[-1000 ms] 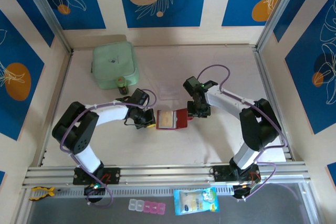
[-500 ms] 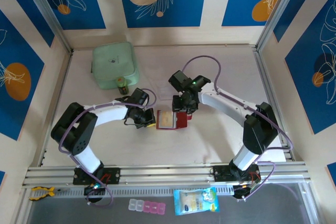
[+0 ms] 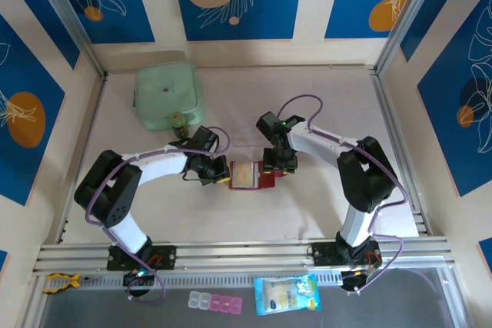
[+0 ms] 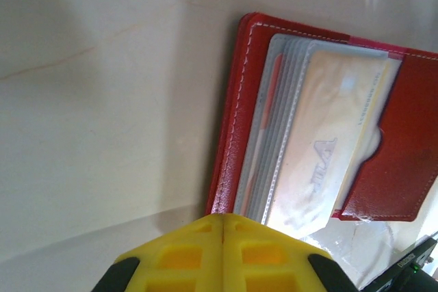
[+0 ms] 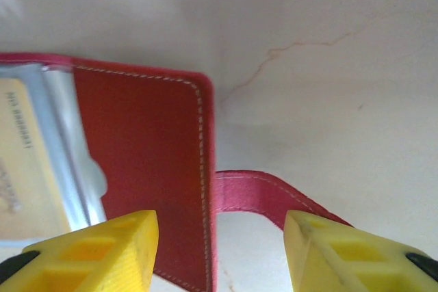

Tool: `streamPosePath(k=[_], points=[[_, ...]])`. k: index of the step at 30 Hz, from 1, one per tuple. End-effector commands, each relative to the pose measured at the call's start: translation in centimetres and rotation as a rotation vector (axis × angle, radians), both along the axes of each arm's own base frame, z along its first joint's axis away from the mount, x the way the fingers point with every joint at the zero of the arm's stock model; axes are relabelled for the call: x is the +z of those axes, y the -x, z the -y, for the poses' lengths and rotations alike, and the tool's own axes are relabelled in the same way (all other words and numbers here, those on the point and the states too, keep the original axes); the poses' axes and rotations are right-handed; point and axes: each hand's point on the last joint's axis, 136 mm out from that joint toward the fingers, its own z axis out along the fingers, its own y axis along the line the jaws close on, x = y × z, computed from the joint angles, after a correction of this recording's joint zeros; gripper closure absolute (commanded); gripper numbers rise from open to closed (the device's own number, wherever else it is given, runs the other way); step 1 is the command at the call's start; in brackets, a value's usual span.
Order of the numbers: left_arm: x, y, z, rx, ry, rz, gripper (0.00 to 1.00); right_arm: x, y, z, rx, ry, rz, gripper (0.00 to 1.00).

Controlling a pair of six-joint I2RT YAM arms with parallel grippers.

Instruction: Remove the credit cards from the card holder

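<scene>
Since a second ago the right claw (image 5: 219, 229) has spread its fingers wider and shifted slightly along the right side of the card holder (image 4: 236, 121). The left claw (image 4: 222, 222) has kept its place and the holder has barely moved.

From above, a pale green square container (image 3: 167, 96) sits well behind the left claw on the tabletop (image 4: 102, 100). The left claw's yellow fingers are pressed together, their tips right at the near left corner of the open red holder. Whether they pin or pinch that edge cannot be told.

Just ahead of those tips the holder lies flat and open, and its stack of greyish clear pockets (image 4: 277, 141) fans out from the stitched red border. A cream credit card (image 4: 321, 148) is still tucked in the front pocket, its lower part in plain view beside a notched red leather flap. A reddish edge of another card shows through the pockets further left.

At the holder's right side the right claw stands spread and grips nothing. The holder's stitched right edge and the red snap tab (image 5: 263, 193) lie between its two fingers, the tab reaching toward the right finger.
</scene>
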Motion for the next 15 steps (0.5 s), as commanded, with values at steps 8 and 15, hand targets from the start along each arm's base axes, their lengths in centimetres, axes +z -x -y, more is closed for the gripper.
streamPosePath(k=[8, 15], points=[[1.0, -0.1, 0.4, -0.008, 0.020, 0.010, 0.93, -3.5, 0.3, 0.8, 0.021, 0.037, -0.047, 0.47], [0.9, -0.2, 0.1, -0.010, -0.003, 0.019, 0.93, -5.3, 0.8, 0.8, 0.066, 0.088, -0.056, 0.48]])
